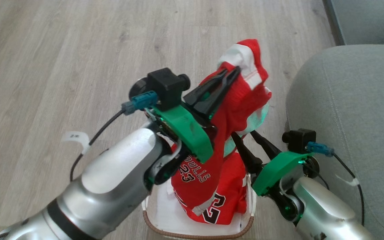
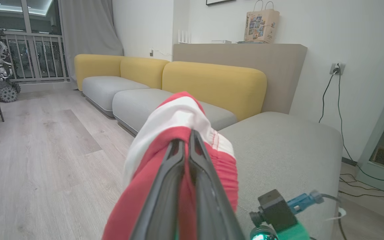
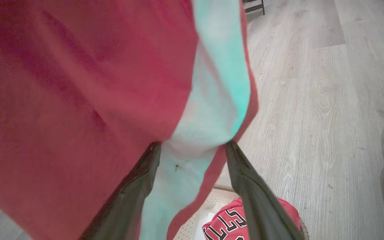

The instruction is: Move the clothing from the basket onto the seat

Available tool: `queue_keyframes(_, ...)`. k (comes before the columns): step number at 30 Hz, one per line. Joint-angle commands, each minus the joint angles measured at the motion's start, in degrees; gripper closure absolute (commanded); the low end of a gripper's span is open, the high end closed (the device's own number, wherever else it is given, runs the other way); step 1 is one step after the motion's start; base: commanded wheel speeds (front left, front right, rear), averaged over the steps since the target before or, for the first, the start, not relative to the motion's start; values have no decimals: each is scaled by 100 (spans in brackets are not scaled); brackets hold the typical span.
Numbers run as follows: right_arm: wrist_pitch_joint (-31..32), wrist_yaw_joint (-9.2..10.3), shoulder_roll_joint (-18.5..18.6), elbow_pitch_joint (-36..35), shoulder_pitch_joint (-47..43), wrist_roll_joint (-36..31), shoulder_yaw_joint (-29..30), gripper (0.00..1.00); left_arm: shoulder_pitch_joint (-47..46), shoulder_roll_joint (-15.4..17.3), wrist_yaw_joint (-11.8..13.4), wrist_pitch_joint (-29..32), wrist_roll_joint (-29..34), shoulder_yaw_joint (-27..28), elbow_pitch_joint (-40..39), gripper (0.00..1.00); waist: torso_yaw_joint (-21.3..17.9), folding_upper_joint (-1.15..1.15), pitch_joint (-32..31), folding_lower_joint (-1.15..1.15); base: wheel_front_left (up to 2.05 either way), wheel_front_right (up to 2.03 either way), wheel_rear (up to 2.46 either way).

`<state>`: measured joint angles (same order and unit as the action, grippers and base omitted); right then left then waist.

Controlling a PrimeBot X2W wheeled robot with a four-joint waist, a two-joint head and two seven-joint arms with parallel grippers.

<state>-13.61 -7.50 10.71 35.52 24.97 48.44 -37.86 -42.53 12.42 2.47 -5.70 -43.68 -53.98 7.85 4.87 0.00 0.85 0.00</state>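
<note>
One grey-green seat (image 1: 352,116) is sitting at right. Left of it, one white basket (image 1: 192,236) is holding part of the red clothing (image 1: 245,96). One piece is hanging from the left hand (image 1: 235,71), pinched tight; the right hand (image 1: 244,135) is gaping wide beneath it.

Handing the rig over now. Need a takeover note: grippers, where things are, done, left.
Left gripper shut on the red white-trimmed sports clothing, raised above the small white perforated plastic basket; the cloth hangs down into it.
Right gripper open, a finger either side of the hanging cloth.
Large grey-green fabric seat cushion lies right of the basket, no clothing on its visible part.
Done: clothing partly lifted. Left: carry it all onto the seat.
</note>
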Motion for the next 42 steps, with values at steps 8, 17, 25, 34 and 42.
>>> queue_keyframes(8, -135, 1, -179, 286, 728, 571, -531, 0, -417, -77, -71, 34, -90, 72, -158, 100, 209, 0, -17, 0, 0, 0, 0)
queue_keyframes(17, -138, 1, -276, 302, 973, 547, -518, 87, -391, -124, -83, 58, -120, -14, -184, 100, 294, 0, -29, 0, 0, 0, 0)
queue_keyframes(25, -138, 1, -204, 108, 888, 447, -492, 100, -358, -52, -47, 23, -145, 19, -108, 100, 220, 0, -32, 0, 0, 0, 0)
queue_keyframes(34, -139, 1, 46, -321, 583, 207, -225, 100, -253, 109, 29, -41, -201, 114, 87, 100, 87, 0, -38, 0, 0, 0, 0)
queue_keyframes(42, -139, 1, 267, -1003, -19, -185, 175, 100, -148, 245, 73, -144, -257, 203, 236, 100, -60, 0, -23, 0, 0, 0, 0)
